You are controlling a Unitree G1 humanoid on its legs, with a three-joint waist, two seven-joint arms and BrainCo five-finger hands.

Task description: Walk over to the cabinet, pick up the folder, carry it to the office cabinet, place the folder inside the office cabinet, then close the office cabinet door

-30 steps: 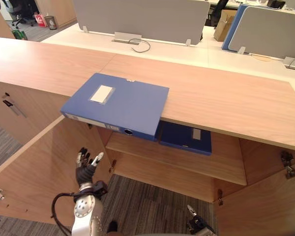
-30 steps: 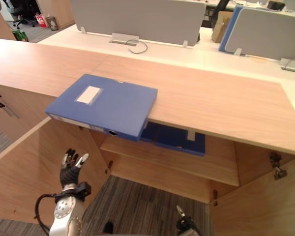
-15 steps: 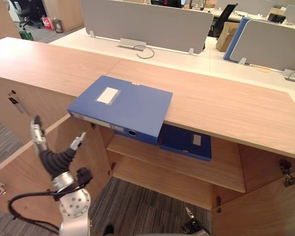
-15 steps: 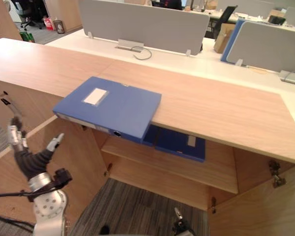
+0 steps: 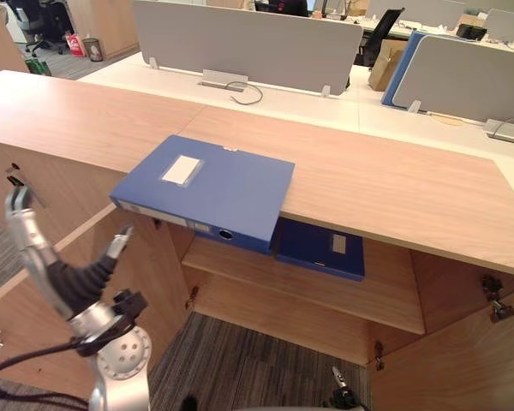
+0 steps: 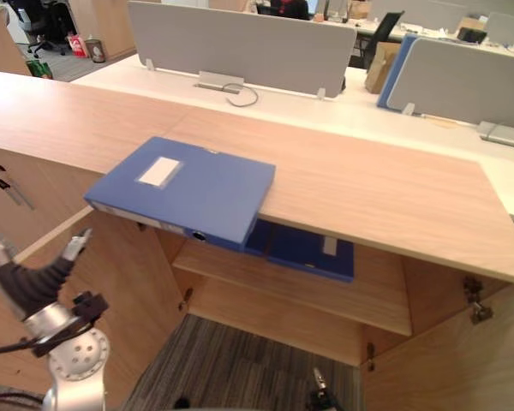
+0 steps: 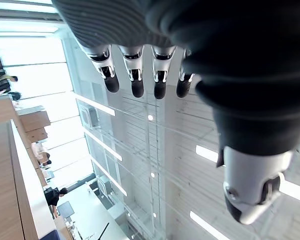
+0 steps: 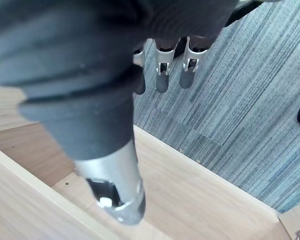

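Blue and flat, the folder (image 5: 210,195) lies on the wooden top of the office cabinet (image 5: 394,180), just toward 9 o'clock of the head view's centre. Its white label faces up and its near corner juts past the cabinet's front edge. Nothing touches it.

The left hand (image 5: 73,282) is raised at 8 o'clock, in front of the open left door (image 5: 158,265) and well apart from the folder. Its fingers (image 7: 136,80) are straight and spread from the thumb, holding nothing, and its wrist view looks up at ceiling lights.

The right hand (image 8: 162,75) hangs low at 5 o'clock over the grey carpet (image 5: 240,360), beside a pale wooden panel. Its fingers are relaxed and loose, and it is empty too.

Inside the cabinet, a second, darker blue folder (image 5: 321,248) rests on the shelf (image 5: 343,295), at 4 o'clock from the first. The right door (image 5: 471,360) stands open at 4 o'clock. Grey desk dividers (image 5: 240,38) stand behind the cabinet at 12 o'clock.
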